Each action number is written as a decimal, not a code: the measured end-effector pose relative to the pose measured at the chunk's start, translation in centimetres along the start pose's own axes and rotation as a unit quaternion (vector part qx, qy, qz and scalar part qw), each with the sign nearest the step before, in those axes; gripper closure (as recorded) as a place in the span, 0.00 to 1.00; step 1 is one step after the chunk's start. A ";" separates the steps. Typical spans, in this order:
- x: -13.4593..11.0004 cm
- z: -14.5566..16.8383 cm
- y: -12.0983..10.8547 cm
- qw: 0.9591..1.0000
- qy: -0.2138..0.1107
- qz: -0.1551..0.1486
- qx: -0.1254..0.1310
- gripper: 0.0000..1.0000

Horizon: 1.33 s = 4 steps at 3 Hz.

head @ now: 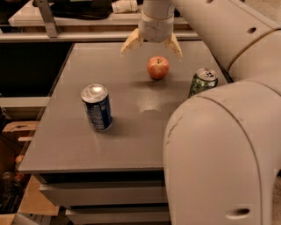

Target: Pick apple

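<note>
Wrist (157,13) above hand (152,52) beyond top edge

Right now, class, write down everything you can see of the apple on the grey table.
The apple is small, round and red-orange with yellowish patches. Its skin looks smooth and there is a stem dimple on top. It sits upright on the grey table, toward the far side, touching nothing else. The hand hangs just above and behind it, fingers open, not touching it.

The gripper (152,52) (fingers (131,42) spread wide) hangs just behind and above the apple (158,67).
</note>
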<state>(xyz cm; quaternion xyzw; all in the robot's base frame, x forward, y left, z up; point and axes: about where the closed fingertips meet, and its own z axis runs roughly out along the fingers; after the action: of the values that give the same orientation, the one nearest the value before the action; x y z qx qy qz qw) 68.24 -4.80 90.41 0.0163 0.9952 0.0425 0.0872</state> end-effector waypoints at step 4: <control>0.6 4.2 -2.4 0.997 0.027 0.066 0.036 0.00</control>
<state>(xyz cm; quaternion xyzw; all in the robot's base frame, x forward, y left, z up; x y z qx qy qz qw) 68.35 -6.81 85.96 0.0839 0.9948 0.0128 0.0563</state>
